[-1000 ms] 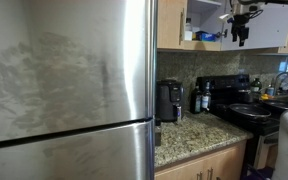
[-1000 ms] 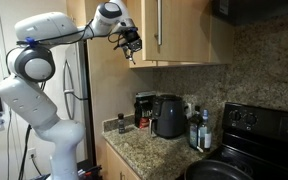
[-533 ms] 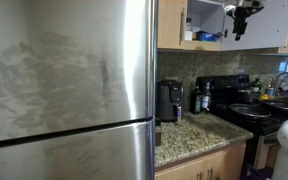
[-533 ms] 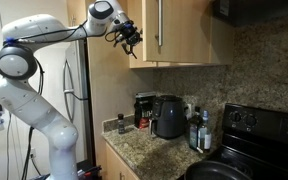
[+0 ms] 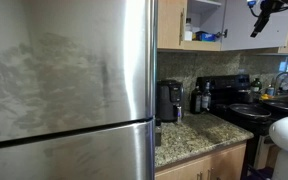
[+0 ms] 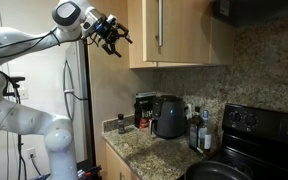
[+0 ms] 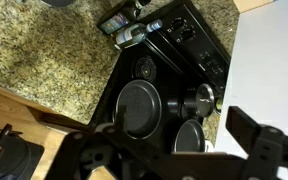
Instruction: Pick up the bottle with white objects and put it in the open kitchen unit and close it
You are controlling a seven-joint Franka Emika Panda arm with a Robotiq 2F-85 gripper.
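The kitchen unit [image 5: 170, 25] is a tan wall cabinet with a white inside; its door [image 5: 242, 30] stands open. A small pale bottle [image 5: 188, 32] stands on the lower shelf inside, next to a blue thing [image 5: 207, 37]. My gripper [image 5: 265, 10] hangs high in front of the open door, to the right of the opening. In an exterior view my gripper [image 6: 112, 31] sits just off the cabinet's [image 6: 174, 35] side. In the wrist view the jaws [image 7: 174, 150] are spread wide with nothing between them, above the stove.
A big steel fridge [image 5: 64, 90] fills one side. Below are a granite counter [image 5: 189, 135], a black appliance [image 6: 167, 115], dark bottles [image 5: 199, 98] and a black stove with pans [image 7: 144, 100]. A white surface [image 7: 269, 60] is close beside the gripper.
The gripper has drawn back from the cabinet opening and moved sideways and slightly up, out along the open door. The pale bottle on the shelf has not moved.
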